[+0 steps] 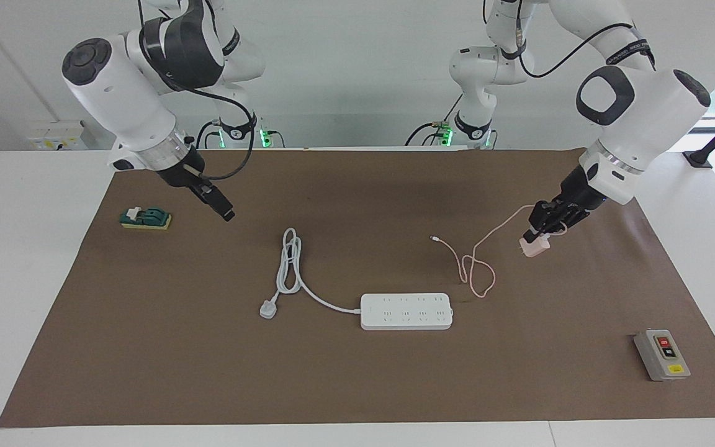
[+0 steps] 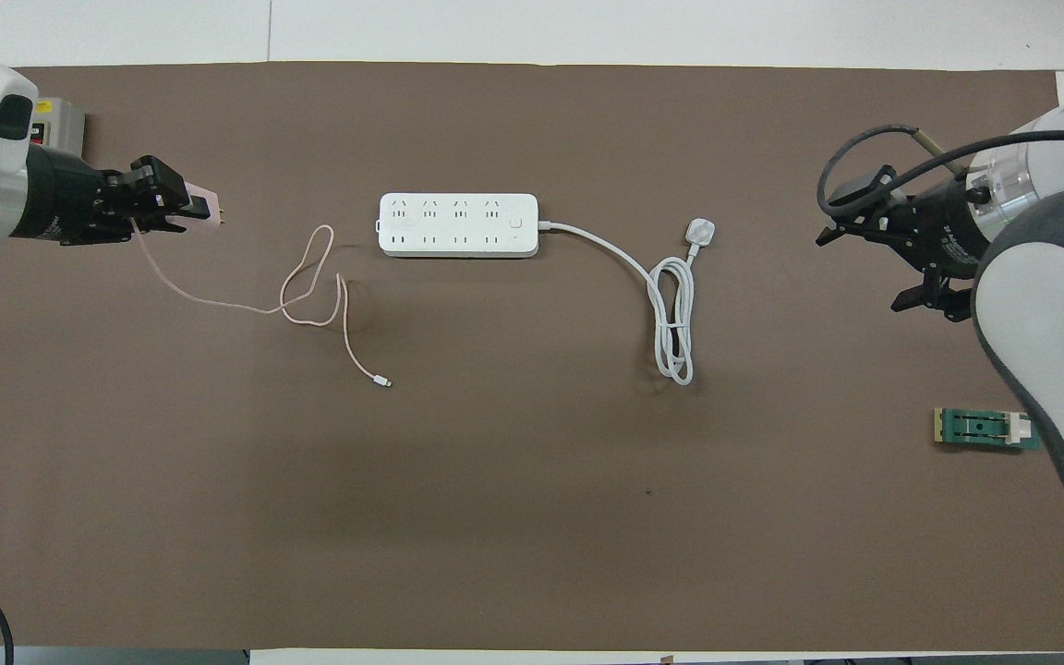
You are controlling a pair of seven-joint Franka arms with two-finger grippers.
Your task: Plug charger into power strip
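Note:
The pale-pink charger (image 1: 536,247) (image 2: 202,205) is held in my left gripper (image 1: 545,233) (image 2: 172,199), lifted over the brown mat at the left arm's end of the table. Its prongs point toward the middle of the table. Its thin pink cable (image 1: 480,273) (image 2: 310,277) hangs down and lies in loops on the mat beside the power strip. The white power strip (image 1: 406,311) (image 2: 458,224) lies flat mid-table, sockets up. My right gripper (image 1: 226,212) (image 2: 829,233) moves in the air over the mat at the right arm's end, holding nothing.
The strip's thick white cord (image 1: 289,264) (image 2: 671,314) lies coiled with its three-pin plug (image 1: 269,309) (image 2: 700,230) toward the right arm's end. A grey button box (image 1: 661,354) (image 2: 61,125) sits beside my left gripper. A green block (image 1: 145,218) (image 2: 985,429) lies near the right arm.

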